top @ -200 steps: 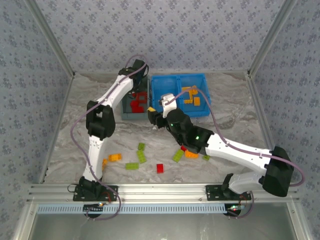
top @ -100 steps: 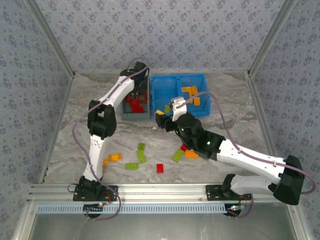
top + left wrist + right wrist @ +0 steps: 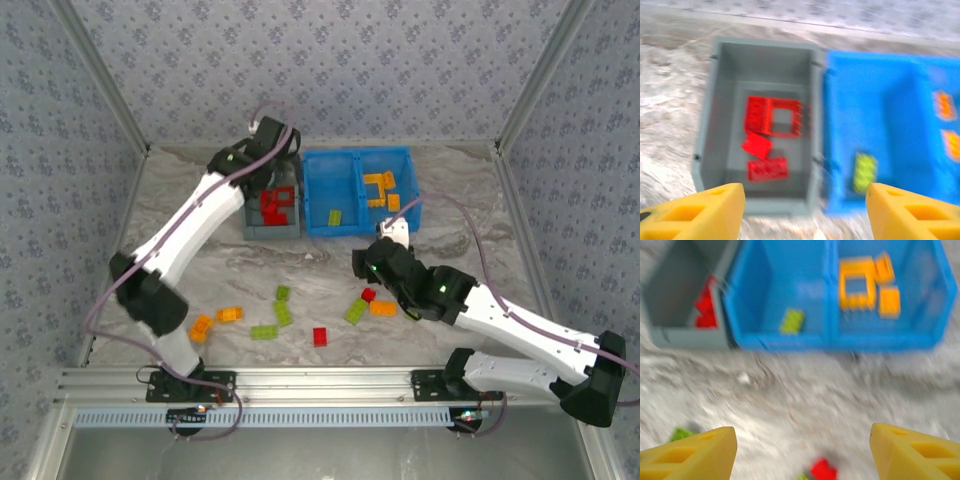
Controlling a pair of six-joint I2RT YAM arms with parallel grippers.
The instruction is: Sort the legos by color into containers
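Containers: one grey bin (image 3: 272, 233); one blue double bin (image 3: 360, 229), two compartments.
Red legos (image 3: 772, 116): three in the grey bin, two loose on the table (image 3: 470, 200); five.
Orange legos (image 3: 231, 314): three in the blue bin, three loose; six.
Lime green legos (image 3: 264, 332): one in the blue bin, at least four loose.

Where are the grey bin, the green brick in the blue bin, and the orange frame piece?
grey bin (image 3: 765, 62), left wrist view, on its far inner wall.
green brick (image 3: 865, 172), left wrist view, on its studded top.
orange frame piece (image 3: 845, 285), right wrist view, on its left bar.
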